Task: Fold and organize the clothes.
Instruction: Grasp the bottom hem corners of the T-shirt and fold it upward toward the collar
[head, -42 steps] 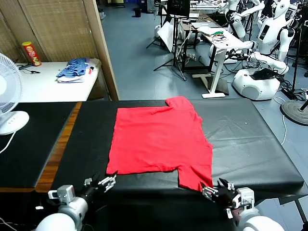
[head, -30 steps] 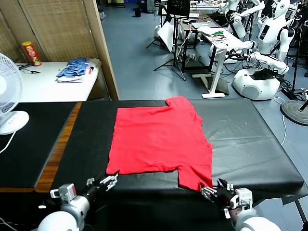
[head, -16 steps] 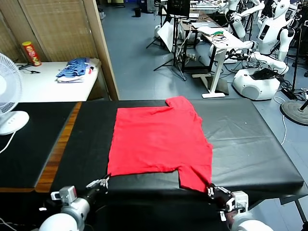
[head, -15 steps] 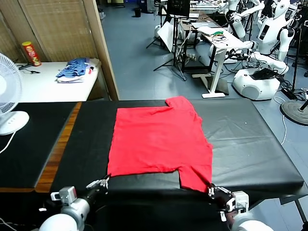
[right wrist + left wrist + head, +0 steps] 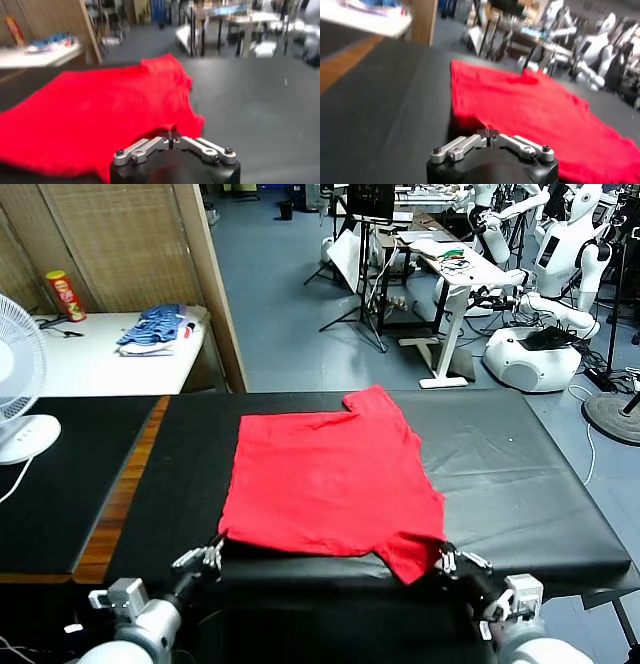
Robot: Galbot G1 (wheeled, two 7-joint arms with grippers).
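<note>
Red T-shirt lies spread flat on the black tabletop, roughly centred, one sleeve pointing to the far edge and the other to the near right corner. No print or tag visible from here, so it probably lies face down.

Left hand sits at the near left corner of the shirt, fingers pinched together on the hem; the left wrist view shows red cloth bunched right at the closed tips. Right hand is at the near right sleeve, likewise closed, with the sleeve edge at its tips. Both hands hold the near edge of the shirt slightly off the tabletop.

Judgement: holding two near corners at once keeps the edge straight, which suits lifting that edge and carrying it toward the far side for a first fold. Fold not yet made.

Containers: none on the tabletop. On the white side table, far left, a blue pile of garments and a red-and-yellow can; contents of the can not visible. White fan at the left edge.
</note>
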